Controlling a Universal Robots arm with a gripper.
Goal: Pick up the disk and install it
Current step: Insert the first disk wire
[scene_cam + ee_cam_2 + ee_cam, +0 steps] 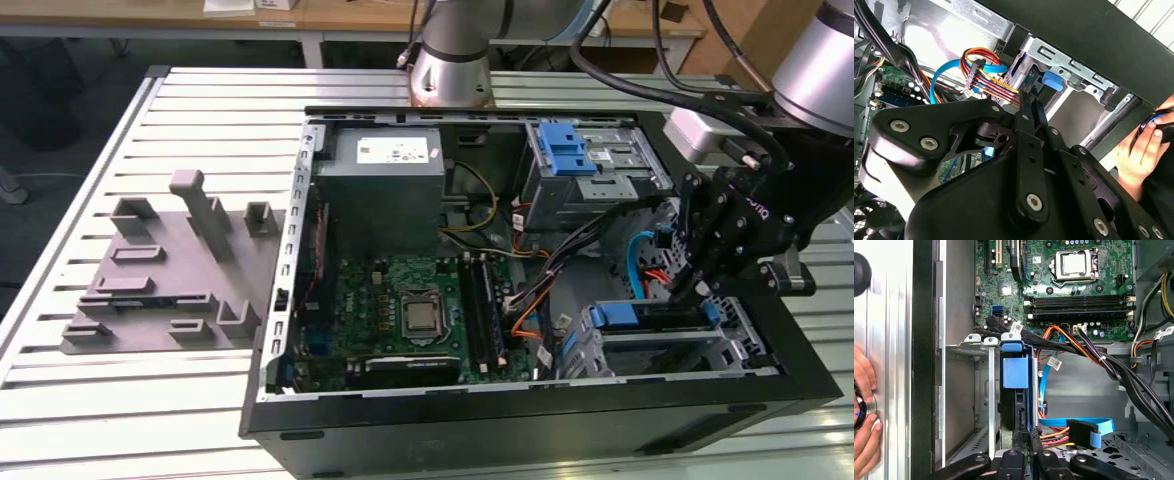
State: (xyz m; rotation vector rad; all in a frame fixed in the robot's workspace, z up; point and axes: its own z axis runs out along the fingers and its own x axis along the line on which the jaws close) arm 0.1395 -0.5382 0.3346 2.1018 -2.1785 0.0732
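Note:
The disk (650,318) stands on edge inside the metal drive cage (667,350) at the case's front corner, on the exterior view's right; its blue bracket shows at the cage mouth. In the first wrist view the bracket's blue tab (1015,371) faces the motherboard and the disk's dark body runs back toward me. In the second wrist view a blue piece of the bracket (1052,80) shows in the cage. My gripper (678,295) reaches down into the case. Its fingers are drawn together, tips (1028,432) (1027,97) at the disk's near end. I cannot see anything pinched between them.
Blue, red and orange cables (1074,427) lie close beside the fingers. The motherboard (414,310), power-supply box (387,175) and upper drive bay (587,160) are in the open case. A grey fixture (167,270) lies on the slatted table. A person's hand (864,405) rests outside the case wall.

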